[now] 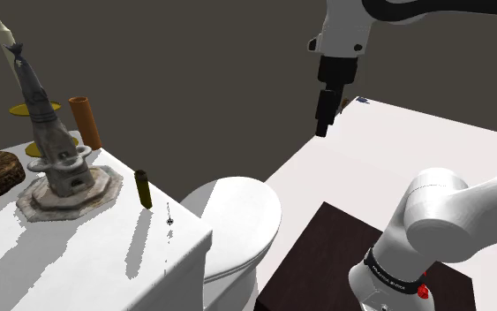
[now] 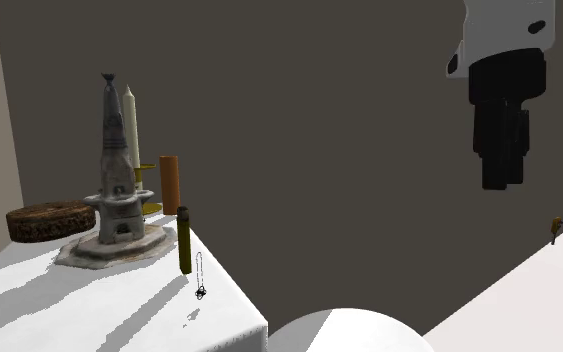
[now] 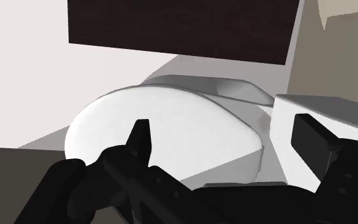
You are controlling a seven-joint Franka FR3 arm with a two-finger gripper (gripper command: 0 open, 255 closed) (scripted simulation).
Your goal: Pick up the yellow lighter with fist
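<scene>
Gripper [image 1: 322, 131]: fingers apart, empty, high over closed toilet [image 1: 237, 216]. Lighter [image 1: 143, 188]: upright on counter [image 1: 70, 261], near statue [image 1: 56, 150].

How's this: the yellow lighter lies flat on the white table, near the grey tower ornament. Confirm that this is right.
Not right. The lighter stands upright rather than lying flat, as the shoulder view shows. It is on the white table, near the grey tower ornament.

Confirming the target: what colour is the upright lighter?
The lighter is olive-yellow, dark-topped; second exterior view shows it best.
</scene>
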